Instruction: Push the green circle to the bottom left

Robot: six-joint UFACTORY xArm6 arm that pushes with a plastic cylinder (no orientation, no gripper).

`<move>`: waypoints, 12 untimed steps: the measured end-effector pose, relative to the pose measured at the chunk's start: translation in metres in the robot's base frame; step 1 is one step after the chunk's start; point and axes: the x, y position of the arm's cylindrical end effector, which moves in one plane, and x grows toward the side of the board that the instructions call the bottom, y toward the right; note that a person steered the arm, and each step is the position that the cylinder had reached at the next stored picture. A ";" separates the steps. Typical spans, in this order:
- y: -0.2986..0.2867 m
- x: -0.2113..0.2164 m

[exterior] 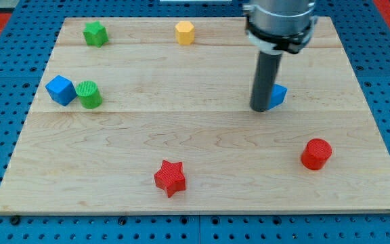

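The green circle (88,94) stands near the board's left edge, touching or almost touching a blue cube (60,89) on its left. My tip (260,108) is far to the view's right of it, right of the board's middle. The rod stands just in front of a blue block (278,95) and hides most of it, so its shape cannot be made out. The rest of the arm enters from the view's top.
A green star (95,33) and a yellow hexagon (185,32) sit near the top edge. A red star (170,177) lies near the bottom middle and a red circle (316,154) at the lower right. The wooden board (202,135) rests on a blue pegboard.
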 end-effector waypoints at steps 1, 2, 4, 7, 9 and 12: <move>0.037 0.000; 0.019 0.001; -0.157 -0.088; -0.317 -0.030; -0.333 0.058; -0.389 0.059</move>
